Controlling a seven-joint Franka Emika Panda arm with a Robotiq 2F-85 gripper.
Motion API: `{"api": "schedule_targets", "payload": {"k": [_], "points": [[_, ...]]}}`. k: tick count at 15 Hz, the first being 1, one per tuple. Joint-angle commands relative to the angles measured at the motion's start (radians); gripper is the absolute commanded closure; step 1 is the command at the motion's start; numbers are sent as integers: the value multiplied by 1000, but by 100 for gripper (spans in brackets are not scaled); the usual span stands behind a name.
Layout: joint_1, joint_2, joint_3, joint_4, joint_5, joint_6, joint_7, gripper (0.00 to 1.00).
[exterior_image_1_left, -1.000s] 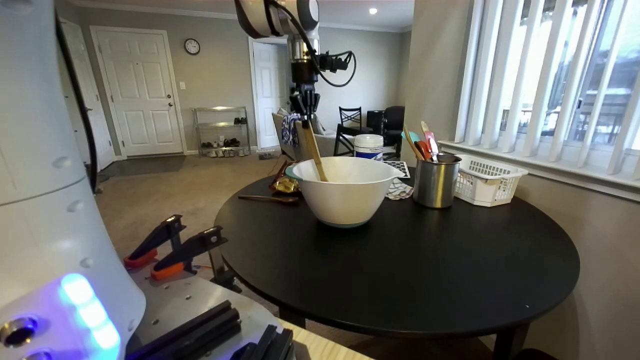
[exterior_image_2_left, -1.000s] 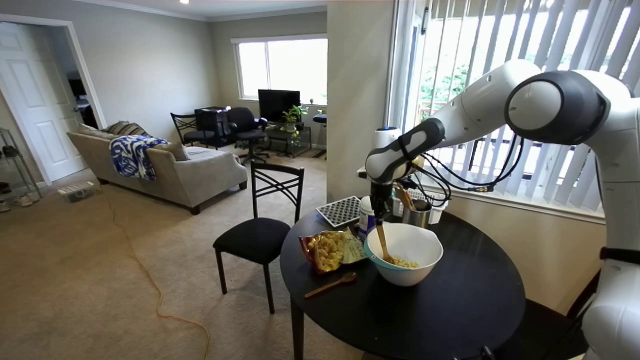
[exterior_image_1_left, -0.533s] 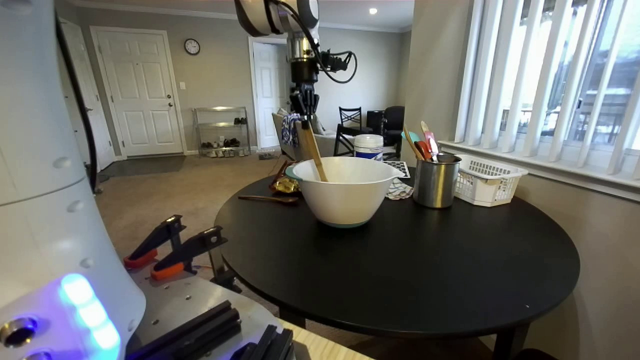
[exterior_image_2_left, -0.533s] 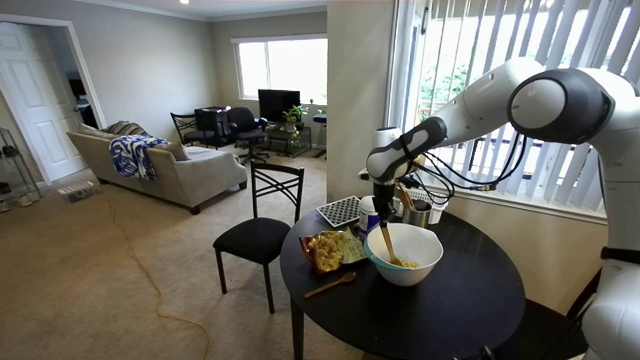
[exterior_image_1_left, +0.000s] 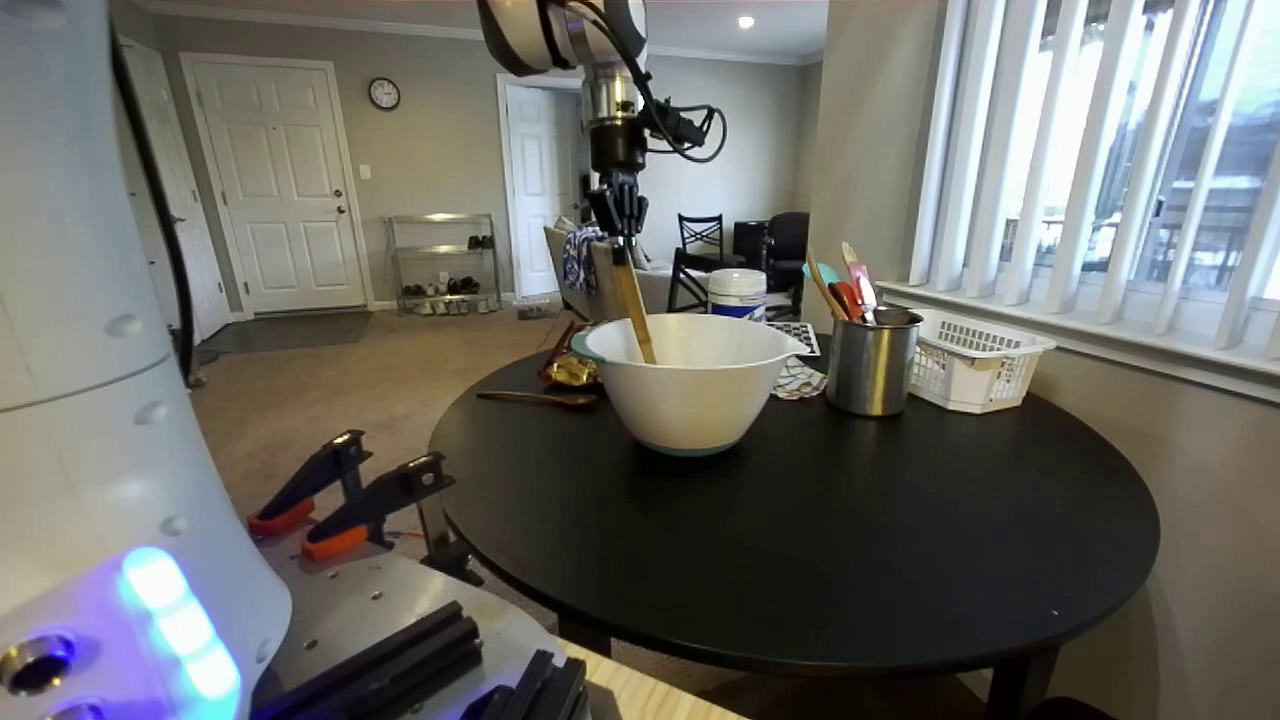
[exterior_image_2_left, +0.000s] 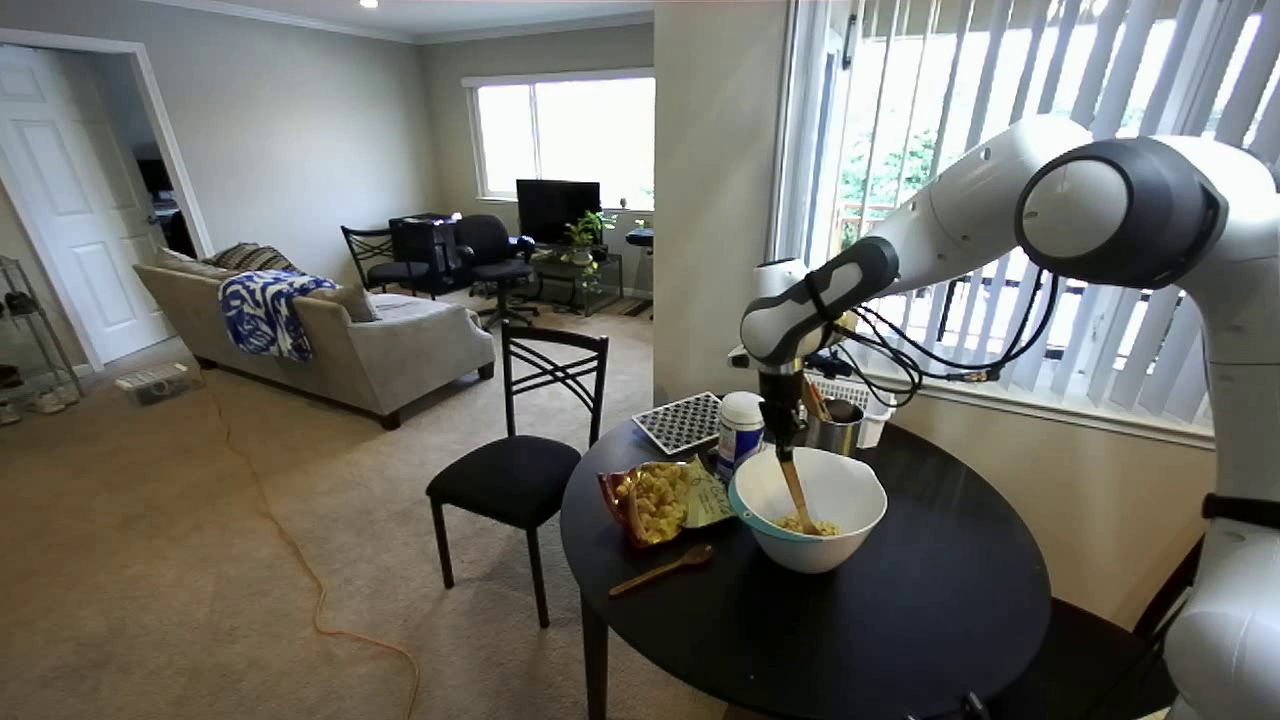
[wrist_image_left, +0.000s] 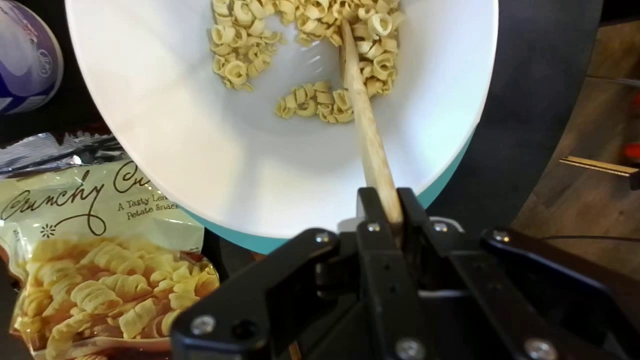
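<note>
Gripper (wrist_image_left: 389, 201) pinching spoon (wrist_image_left: 368, 127) near its top end, likely to clear the bowl (wrist_image_left: 200, 185) while the other end sits among the curls (wrist_image_left: 236, 70) inside. Bowl's on the table (exterior_image_2_left: 920, 600), bag (wrist_image_left: 105, 270) just beside.

Wdn handle (exterior_image_1_left: 634, 308) from grpr (exterior_image_1_left: 622, 246) into bowl (exterior_image_1_left: 692, 410)

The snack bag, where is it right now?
In the wrist view, the snack bag is at the lower left, beside the white bowl. In an exterior view, a wooden spoon lies in front of it on the table.
</note>
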Motion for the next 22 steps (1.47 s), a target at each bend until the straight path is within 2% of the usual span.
{"api": "schedule_targets", "payload": {"k": [1, 4, 7, 13, 17, 22], "points": [[15, -17, -22, -29, -74, 79, 24, 97], [19, -19, -40, -42, -140, 176, 58, 97], [18, -14, -46, -45, -155, 238, 81, 97], [-12, -34, 6, -87, -40, 351, 79, 97], [-45, -48, 46, -112, 39, 336, -5, 97], [-64, -56, 62, -109, 111, 284, -29, 97]]}}
